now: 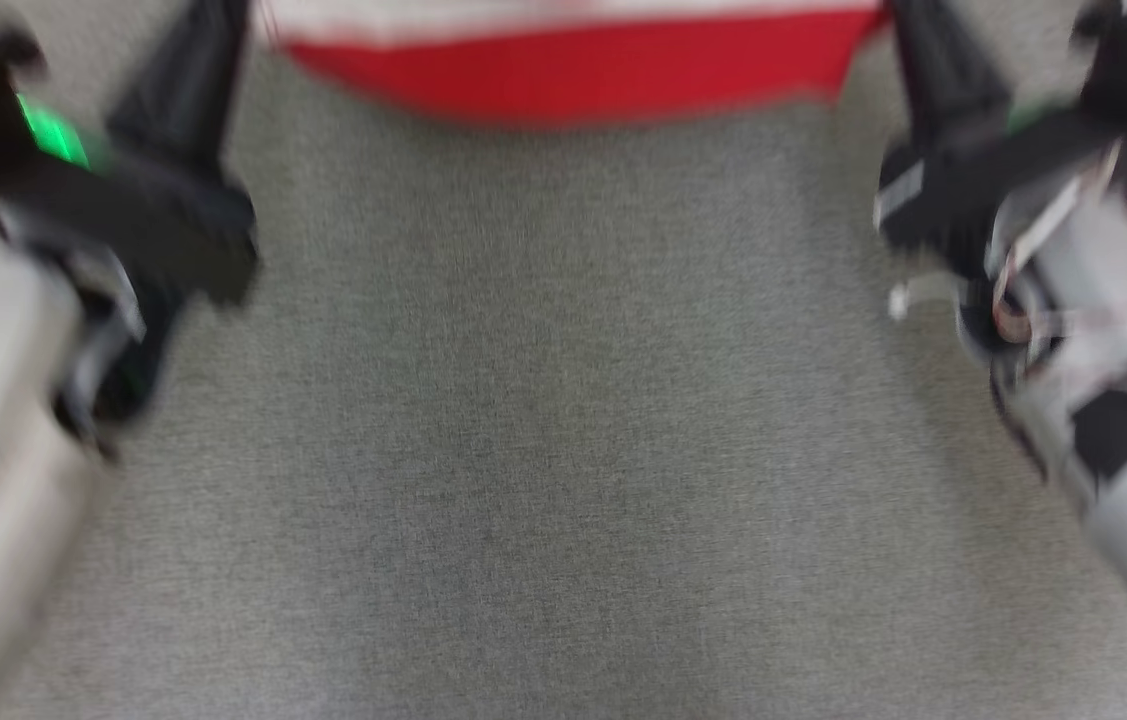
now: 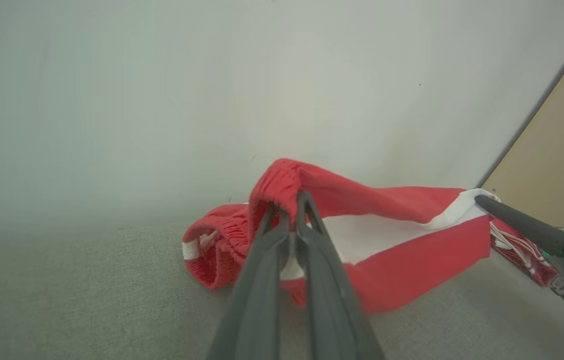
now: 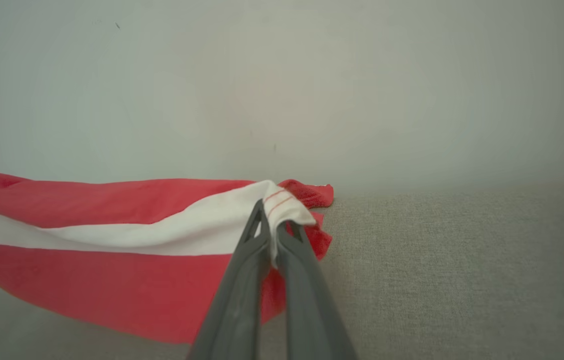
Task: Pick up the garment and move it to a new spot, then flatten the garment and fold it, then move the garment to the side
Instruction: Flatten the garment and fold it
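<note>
1. Left gripper (image 2: 287, 206): fingers pinched together on the gathered red waistband of the garment (image 2: 402, 235). Firm hold, cloth bunched over the tips.
2. Right gripper (image 3: 274, 222): fingers closed on the far corner, at the white band with its thin red stitching.
3. Garment: red with a broad white stripe, strung between the two grippers and sagging in the middle. It hangs in front of a pale wall (image 2: 161, 90), low over the grey fabric surface (image 1: 563, 450). The bunched end by the left gripper looks to be resting on that surface. I cannot tell whether the lower hem touches.
4. The head view is blurred. The garment shows at its top edge, with bare grey surface below it.
5. Step in hand, by my reading: the carry to a new spot, just ahead of flattening. No fold has been made yet.
6. Next move calls for: keeping the grips well apart so the cloth stays taut, lowering both ends evenly onto the bare surface, and letting go only once it lies flat.
</note>
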